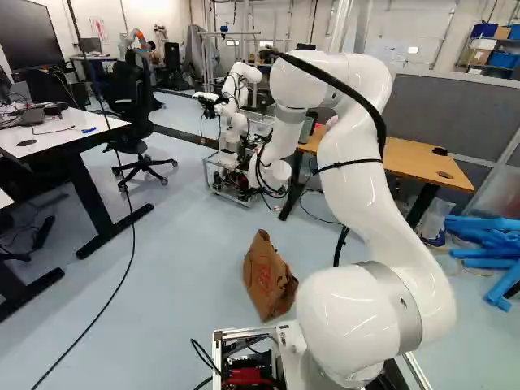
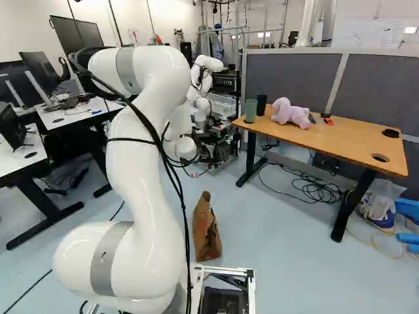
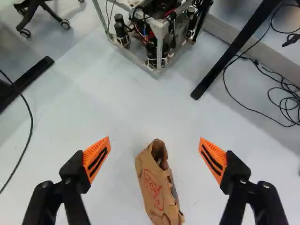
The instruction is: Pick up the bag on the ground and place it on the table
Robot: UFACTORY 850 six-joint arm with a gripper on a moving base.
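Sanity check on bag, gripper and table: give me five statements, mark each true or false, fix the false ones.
1. The brown bag is on the floor. True.
2. The gripper is shut on the bag. False: its fingers are spread wide and grip nothing.
3. A pink plush toy is on the wooden table. True.
4. The bag is underneath the wooden table. False: it is out on the floor, away from the table.
5. The bag is upside down, its opening hidden. False: its opening shows in the wrist view.
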